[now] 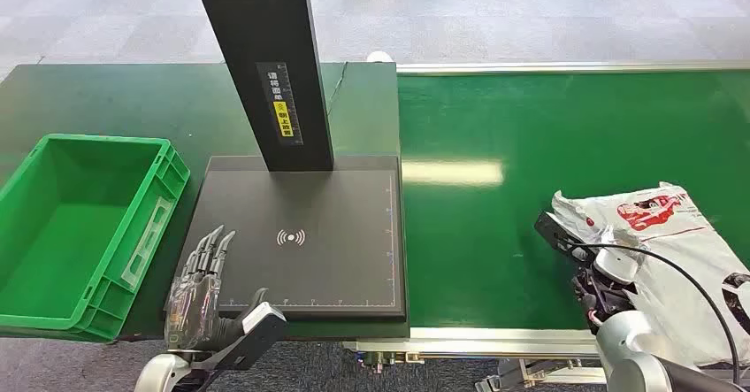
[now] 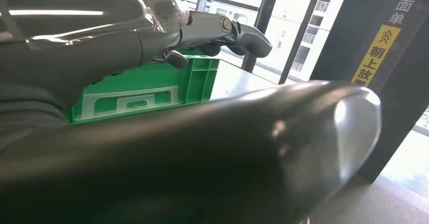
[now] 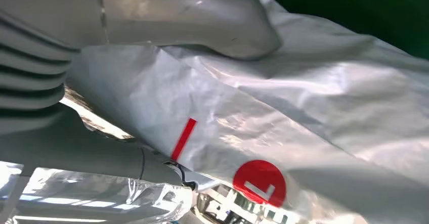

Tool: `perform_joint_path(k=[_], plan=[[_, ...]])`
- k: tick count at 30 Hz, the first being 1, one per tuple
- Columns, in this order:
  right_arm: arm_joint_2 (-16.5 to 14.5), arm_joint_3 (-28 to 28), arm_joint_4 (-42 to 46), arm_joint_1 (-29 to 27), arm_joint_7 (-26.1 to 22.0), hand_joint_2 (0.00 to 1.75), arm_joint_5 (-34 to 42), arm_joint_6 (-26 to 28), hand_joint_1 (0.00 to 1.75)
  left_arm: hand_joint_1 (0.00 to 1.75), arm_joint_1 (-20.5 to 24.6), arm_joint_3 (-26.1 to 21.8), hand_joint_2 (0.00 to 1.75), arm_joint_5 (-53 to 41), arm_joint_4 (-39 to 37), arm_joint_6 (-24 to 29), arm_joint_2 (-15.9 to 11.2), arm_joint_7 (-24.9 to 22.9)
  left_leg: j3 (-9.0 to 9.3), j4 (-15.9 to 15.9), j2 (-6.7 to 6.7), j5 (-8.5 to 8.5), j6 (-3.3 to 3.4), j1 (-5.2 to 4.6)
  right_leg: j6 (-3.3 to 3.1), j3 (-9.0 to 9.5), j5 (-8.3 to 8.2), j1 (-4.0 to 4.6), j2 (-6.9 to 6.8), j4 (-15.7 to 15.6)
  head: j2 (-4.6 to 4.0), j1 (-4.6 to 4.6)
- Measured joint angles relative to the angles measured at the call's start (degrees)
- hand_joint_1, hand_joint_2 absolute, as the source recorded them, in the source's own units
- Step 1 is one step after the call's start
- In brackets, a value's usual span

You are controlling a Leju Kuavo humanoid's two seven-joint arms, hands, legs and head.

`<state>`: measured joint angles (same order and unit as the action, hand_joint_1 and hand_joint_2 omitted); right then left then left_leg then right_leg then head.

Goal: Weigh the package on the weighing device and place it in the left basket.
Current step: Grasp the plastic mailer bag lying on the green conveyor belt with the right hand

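Note:
The package [image 1: 681, 242], a crumpled white plastic bag with red print, lies on the green conveyor belt [image 1: 531, 135] at the right. My right hand [image 1: 601, 277] is at the bag's left edge. In the right wrist view the bag [image 3: 303, 97] lies between the thumb [image 3: 192, 16] and the fingers [image 3: 76, 153], so the hand grips it. The black weighing platform [image 1: 327, 259] sits in the middle with nothing on it. My left hand [image 1: 199, 286] hovers at the platform's front left corner, fingers straight and apart, holding nothing. The green basket [image 1: 106, 140] stands at the far left.
A tall black post [image 1: 265, 65] with a yellow label rises from the back of the platform. The left wrist view shows the basket wall [image 2: 152, 90] close beside my left hand [image 2: 152, 148], and the post [image 2: 399, 57]. A black cable [image 1: 690, 277] arcs over my right wrist.

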<state>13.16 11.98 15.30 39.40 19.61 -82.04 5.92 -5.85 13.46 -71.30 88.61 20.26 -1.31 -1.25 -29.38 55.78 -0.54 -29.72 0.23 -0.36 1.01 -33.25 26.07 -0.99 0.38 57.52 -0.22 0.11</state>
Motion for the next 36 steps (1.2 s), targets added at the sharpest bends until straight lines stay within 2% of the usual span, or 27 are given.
perform_joint_path(k=[23, 27, 32, 36], plan=[[-1.1, -1.2, 0.0, 0.2, -2.1, 1.75, -0.3, 4.0, 1.75, 0.00, 0.1, -0.1, 0.00, -0.7, 0.0, -0.6, 0.0, 0.0, 0.00, 0.0, 0.00, 0.00, 0.00, 0.00, 0.00, 0.00, 0.00, 0.00, 0.00, 0.0, 0.00, 0.01], [-1.9, -0.9, 0.0, 0.1, -9.0, 1.75, 0.1, 8.7, 1.75, 0.00, 0.1, -0.1, 0.00, -0.7, 0.0, -0.5, 0.0, 0.1, 0.01, 0.0, 0.05, 0.00, 0.00, 0.00, 0.00, -0.01, 0.00, 0.00, 0.02, 0.0, 0.00, 0.01], [-4.3, 0.6, 0.9, -0.1, -24.3, 1.75, 3.0, 16.2, 1.75, 0.00, -0.3, -1.8, 0.00, -2.2, 1.3, 2.3, 0.7, -2.8, 0.00, 0.0, 0.07, 0.01, -0.01, 0.02, 0.00, 0.00, 0.00, 0.04, 0.03, 0.0, 0.00, 0.01], [-7.2, 0.8, 4.0, -1.1, -34.6, 1.75, 7.3, 18.0, 1.75, 0.00, -2.4, -5.7, 0.00, -2.9, 5.7, 3.3, 1.0, -4.7, 0.01, 0.0, 0.13, 0.01, -0.01, 0.04, -0.02, -0.01, 0.01, 0.07, 0.04, 0.0, 0.00, 0.01]])
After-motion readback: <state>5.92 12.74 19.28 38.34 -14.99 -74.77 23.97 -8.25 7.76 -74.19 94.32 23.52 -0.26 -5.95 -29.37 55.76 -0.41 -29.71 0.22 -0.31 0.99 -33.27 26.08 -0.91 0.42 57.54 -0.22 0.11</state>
